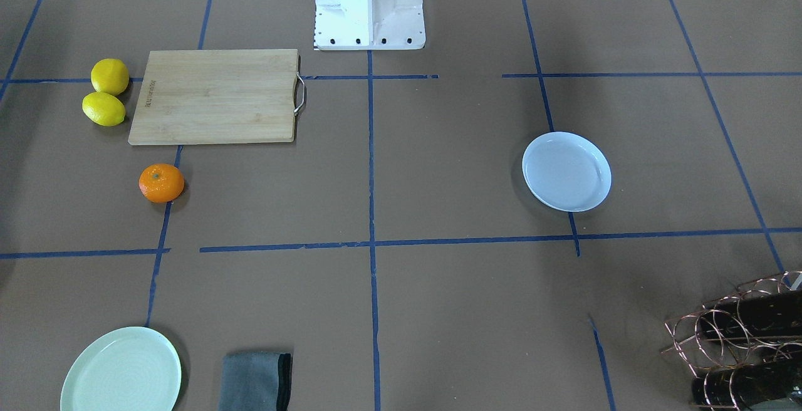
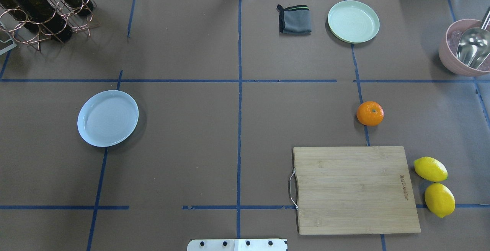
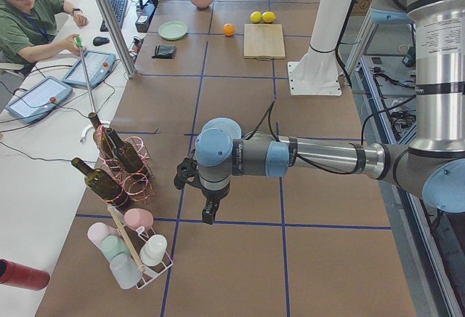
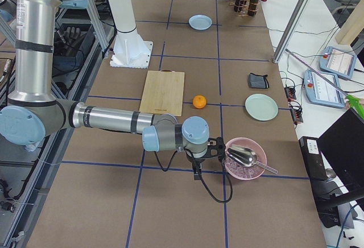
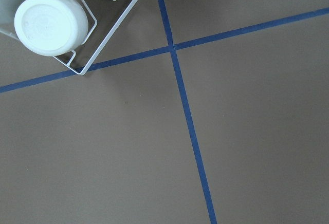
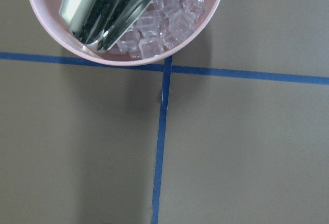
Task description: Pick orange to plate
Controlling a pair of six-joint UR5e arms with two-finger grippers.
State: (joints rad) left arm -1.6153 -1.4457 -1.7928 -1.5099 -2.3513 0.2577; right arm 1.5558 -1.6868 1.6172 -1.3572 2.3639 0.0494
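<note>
Exterior front-facing: the orange sits at the frame's left-middle on a blue tape line. It is just below the cutting board without touching it, and apart from the two lemons at upper left. The plate lies right of centre, well apart from the fruit, with nothing on it.

Overhead exterior: neither arm shows here, so I judge the reach for the fruit has not begun. The fruit is at right-middle and the white plate at left-middle. The mint-green plate at the top is also bare, so don't mistake it for the target. Come straight down on the fruit and close across its widest part. It is round and will likely roll if you nudge it from the side.

Exterior left: the left gripper hangs over bare table near the wine rack, which holds dark bottles. You cannot tell its finger gap from here.

Exterior right: the right gripper sits just beside the pink bowl, below the fruit in the frame. Its opening cannot be judged either.

Left wrist-mounted: you see a cup rack corner with a white cup upturned, and no fingers.

Right wrist-mounted: the bowl holds ice cubes and a metal scoop.
</note>
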